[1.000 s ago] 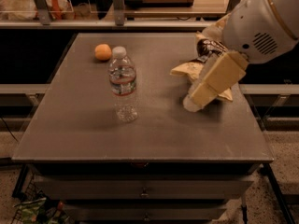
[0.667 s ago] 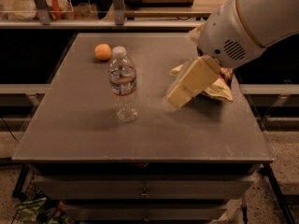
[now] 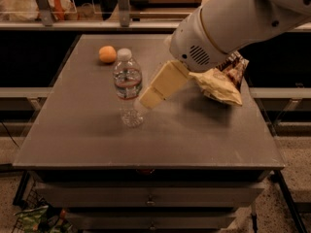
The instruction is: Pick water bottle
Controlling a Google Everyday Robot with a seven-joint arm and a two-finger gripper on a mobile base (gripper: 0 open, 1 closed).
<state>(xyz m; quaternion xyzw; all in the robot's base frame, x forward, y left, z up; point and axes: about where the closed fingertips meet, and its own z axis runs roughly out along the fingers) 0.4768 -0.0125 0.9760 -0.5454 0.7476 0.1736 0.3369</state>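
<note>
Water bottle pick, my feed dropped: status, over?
Gripper close beside water bottle, at label height. It stands upright on the table. Orange behind it, snack bag off right; nothing between.

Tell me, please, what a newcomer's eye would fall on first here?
The big white arm filling the upper right dominates, with its cream hand close beside the upright water bottle left of centre on the table. Next come the orange fruit behind the bottle and the crumpled snack bag under the arm on the right.
</note>
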